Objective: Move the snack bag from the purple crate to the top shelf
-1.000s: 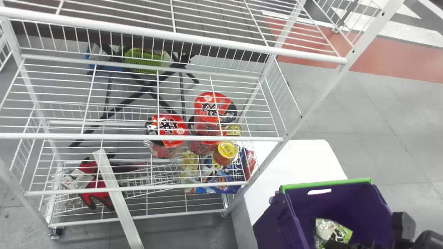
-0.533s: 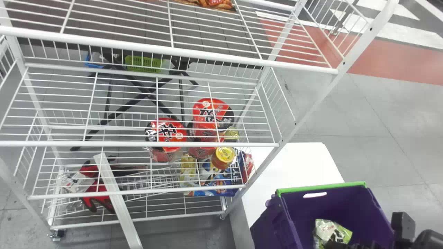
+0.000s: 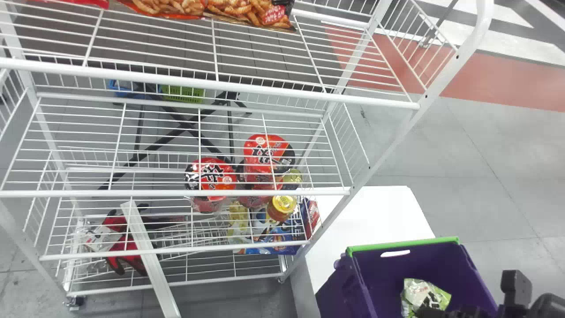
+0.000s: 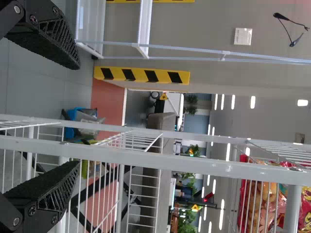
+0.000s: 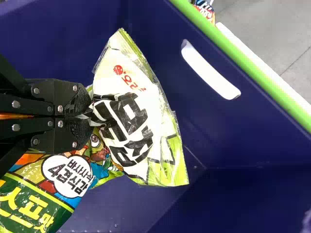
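The right gripper (image 5: 89,115) is closed on an edge of the snack bag (image 5: 141,116), inside the purple crate (image 3: 404,245). That narrow pinch (slick film, too) could slip during lifting, especially if the colourful packet (image 5: 41,194) alongside catches.

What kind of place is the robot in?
It might be a shop, or a practice one: a white wire rack holds snack packets and red tubs, and a purple crate holds more snacks.
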Controlling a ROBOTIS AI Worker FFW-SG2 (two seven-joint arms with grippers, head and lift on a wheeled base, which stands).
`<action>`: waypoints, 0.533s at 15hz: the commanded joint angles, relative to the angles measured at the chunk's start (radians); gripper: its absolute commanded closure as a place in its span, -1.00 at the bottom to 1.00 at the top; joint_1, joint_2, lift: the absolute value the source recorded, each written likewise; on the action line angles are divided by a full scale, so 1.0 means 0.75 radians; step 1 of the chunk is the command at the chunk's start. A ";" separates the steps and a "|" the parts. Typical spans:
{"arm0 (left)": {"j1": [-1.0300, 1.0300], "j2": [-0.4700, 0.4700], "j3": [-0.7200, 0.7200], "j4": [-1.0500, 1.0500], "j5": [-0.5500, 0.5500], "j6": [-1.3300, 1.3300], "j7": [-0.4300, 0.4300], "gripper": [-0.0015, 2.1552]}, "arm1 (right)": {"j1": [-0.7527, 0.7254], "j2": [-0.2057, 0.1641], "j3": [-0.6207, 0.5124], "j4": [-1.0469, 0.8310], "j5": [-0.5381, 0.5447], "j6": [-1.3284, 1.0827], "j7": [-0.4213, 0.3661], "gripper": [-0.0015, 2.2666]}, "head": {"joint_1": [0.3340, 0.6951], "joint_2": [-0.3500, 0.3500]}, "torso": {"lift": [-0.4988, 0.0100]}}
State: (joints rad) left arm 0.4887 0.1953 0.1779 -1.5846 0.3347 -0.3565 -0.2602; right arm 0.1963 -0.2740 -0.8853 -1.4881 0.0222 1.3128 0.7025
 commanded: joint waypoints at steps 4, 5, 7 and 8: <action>0.003 -0.005 0.000 -0.002 0.000 0.000 0.001 -0.88 | 0.004 -0.001 0.000 0.002 -0.003 -0.025 0.000 0.57 | 1.00 -1.00 | -0.03; 0.003 -0.007 0.000 -0.002 -0.002 0.000 -0.001 -0.88 | 0.004 -0.001 0.000 0.004 -0.003 -0.029 0.000 0.57 | 1.00 -1.00 | -0.02; 0.003 -0.007 0.000 -0.004 0.000 0.000 0.001 -0.88 | 0.006 0.003 0.000 0.006 -0.003 -0.050 -0.002 0.57 | 1.00 -1.00 | 0.01; 0.003 -0.007 0.000 -0.004 -0.002 0.000 -0.001 -0.88 | 0.006 0.003 0.000 0.010 -0.003 -0.054 -0.002 0.57 | 1.00 -1.00 | 0.03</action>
State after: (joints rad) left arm 0.4908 0.1903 0.1779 -1.5874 0.3336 -0.3565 -0.2600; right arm 0.2007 -0.2726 -0.8856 -1.4832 0.0199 1.2781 0.7010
